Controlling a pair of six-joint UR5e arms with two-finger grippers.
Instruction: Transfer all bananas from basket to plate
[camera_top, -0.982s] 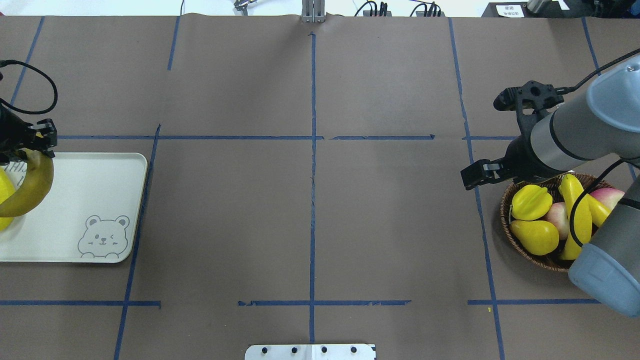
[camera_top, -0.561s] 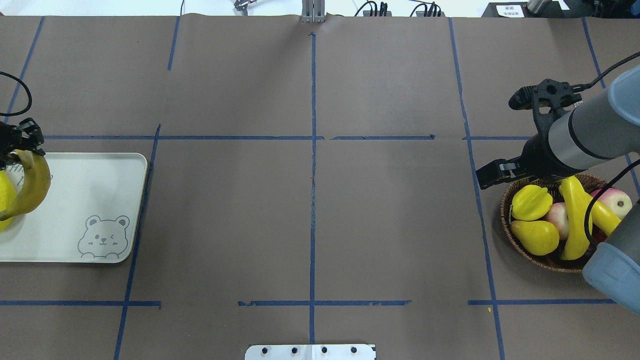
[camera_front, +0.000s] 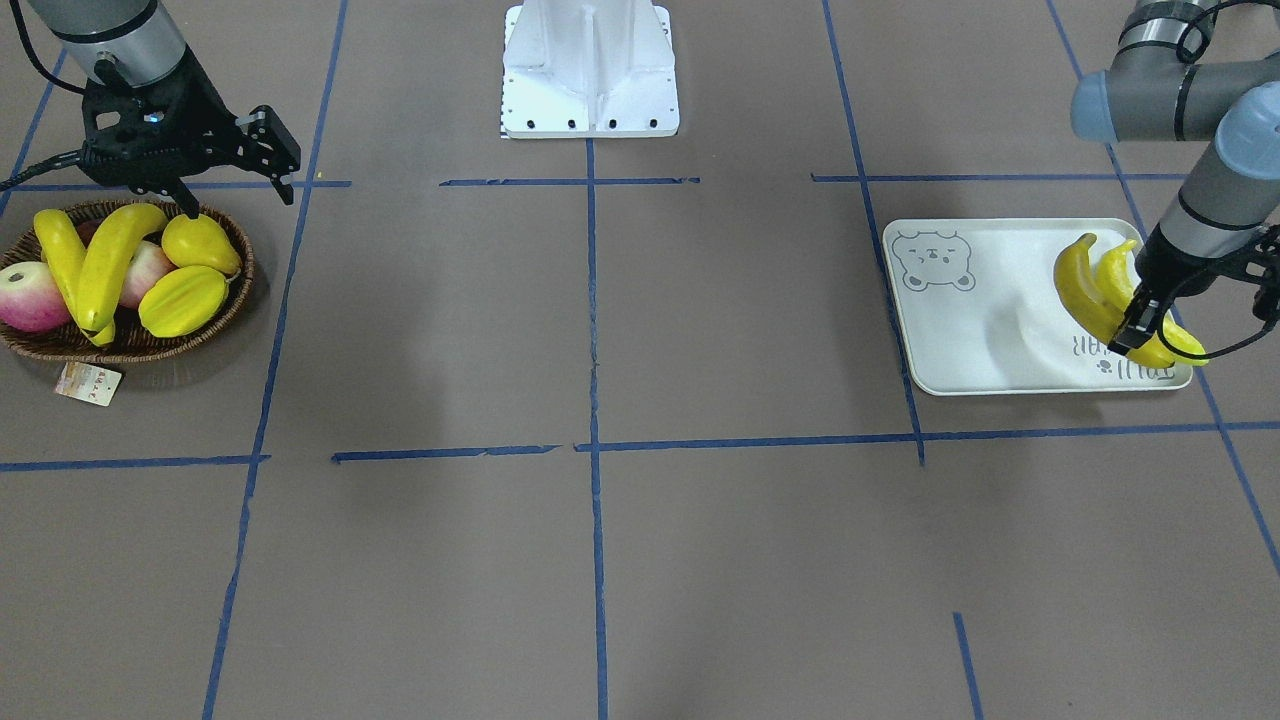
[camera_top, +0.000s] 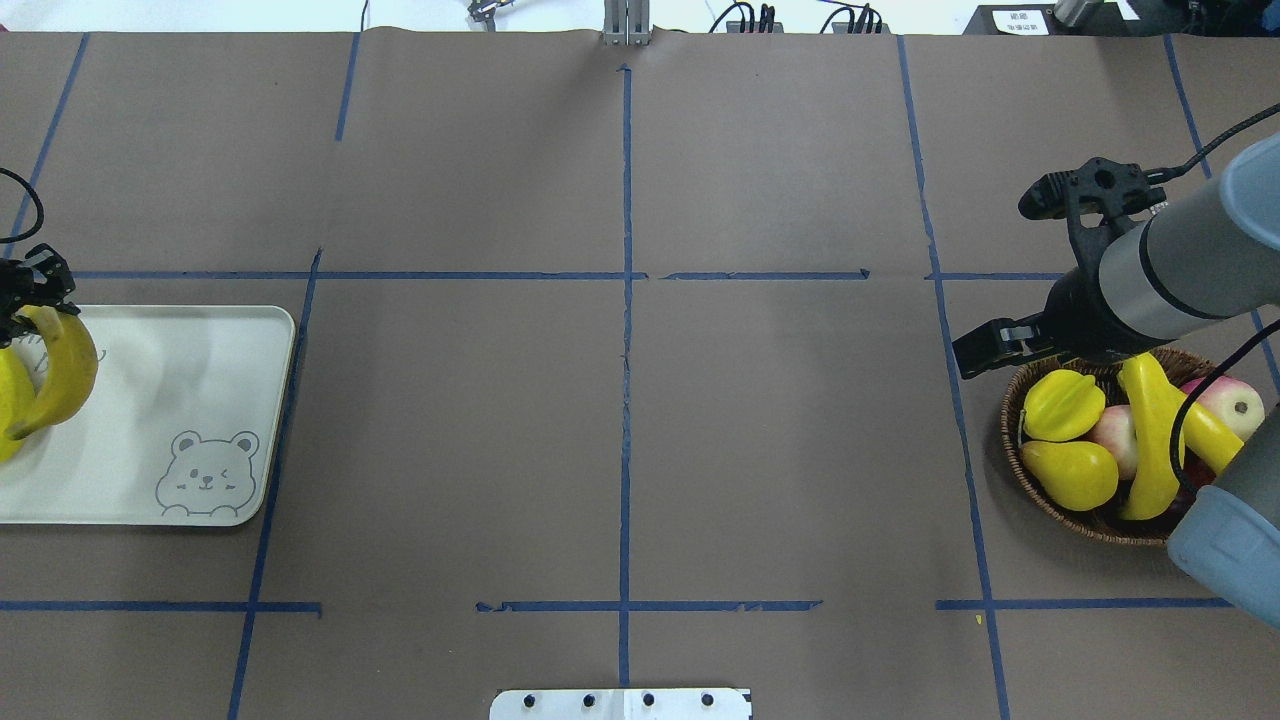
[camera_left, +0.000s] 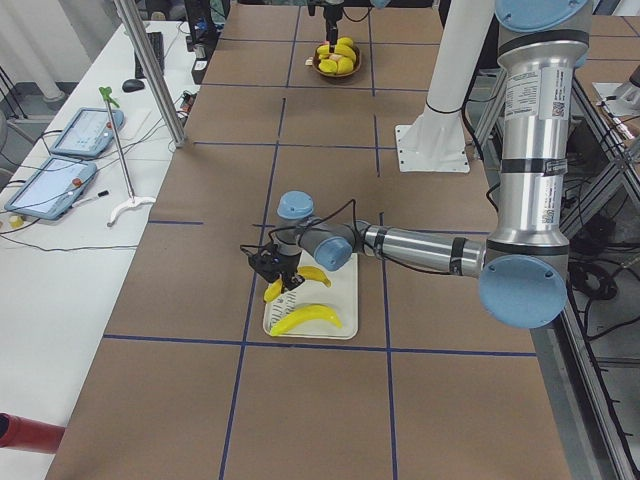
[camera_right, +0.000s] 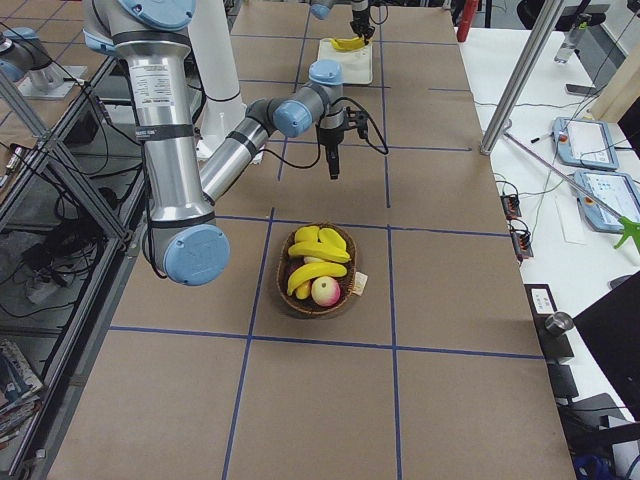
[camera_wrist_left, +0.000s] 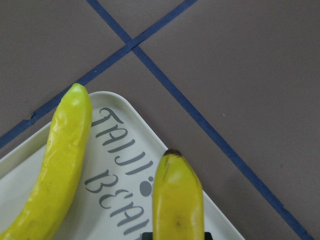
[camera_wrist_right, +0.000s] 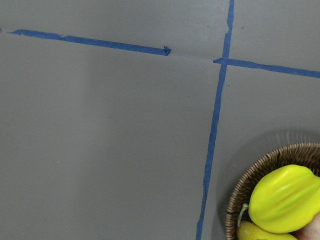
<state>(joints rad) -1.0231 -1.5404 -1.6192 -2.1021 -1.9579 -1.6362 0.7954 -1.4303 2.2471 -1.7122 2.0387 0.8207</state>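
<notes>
1. Counter (camera_front: 600, 300): carries the plate (camera_front: 975, 335) at its left end and the basket (camera_front: 130, 350) at its right end, well apart.

2. Plate: a flat banana (camera_wrist_left: 65, 160) lies at the lettered end, near the outer short edge.

3. Basket: two bananas rest on the other fruit, the inner banana (camera_front: 112, 255) and the outer banana (camera_front: 60, 255). Their long axes run roughly from the counter's robot-side edge toward the operators' edge, and they meet at the operators' end.

4. Held banana (camera_front: 1080, 290): hangs over the lettered end of the plate, just beside the flat banana and roughly alongside it. Whether it touches the plate cannot be told.

5. Left end effector (camera_front: 1132, 335): clamped on one end of the held banana. Judgement: the plate is directly beneath, so the coming move is to lower and release.

6. Right end effector (camera_front: 238, 197): jaws wide, empty, just outside the basket rim. Judgement: the right arm is nearer the basket. The inner banana lies from it toward the counter's right end and robot-side edge, so the jaws should close across that banana's long axis.
</notes>
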